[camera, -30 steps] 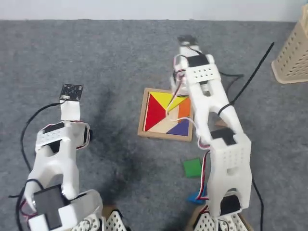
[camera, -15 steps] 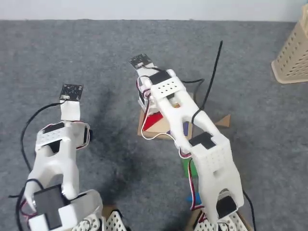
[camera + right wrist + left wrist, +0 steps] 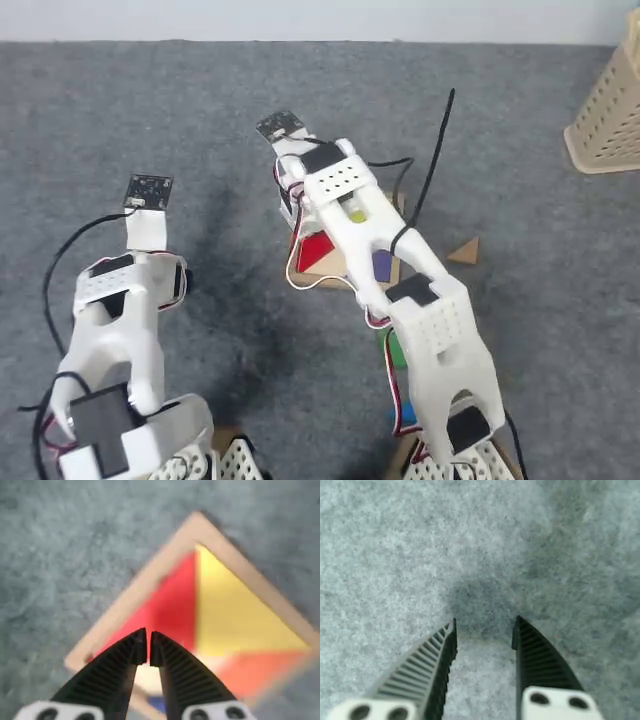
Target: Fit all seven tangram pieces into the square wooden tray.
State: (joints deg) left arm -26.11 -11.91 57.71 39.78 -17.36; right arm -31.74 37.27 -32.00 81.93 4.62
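The square wooden tray (image 3: 150, 585) lies on grey carpet with a red triangle (image 3: 170, 615), a yellow triangle (image 3: 235, 615) and an orange piece (image 3: 255, 670) in it. My right gripper (image 3: 148, 647) is shut with nothing in it, its tips just over the red triangle near the tray's left rim. From above, the right arm (image 3: 340, 185) covers most of the tray (image 3: 300, 275); the red piece (image 3: 315, 250) and a purple piece (image 3: 382, 265) show beside it. A green piece (image 3: 393, 345) lies in front of the tray. My left gripper (image 3: 484, 635) is open over bare carpet.
A tan wooden triangle (image 3: 462, 250) lies right of the tray. A beige slotted basket (image 3: 610, 110) stands at the far right. A black cable (image 3: 435, 150) rises from the right arm. The left arm (image 3: 130, 290) stands apart at the left.
The right arm has swung left across the tray, from its far right corner to its left side. The left arm has not moved.
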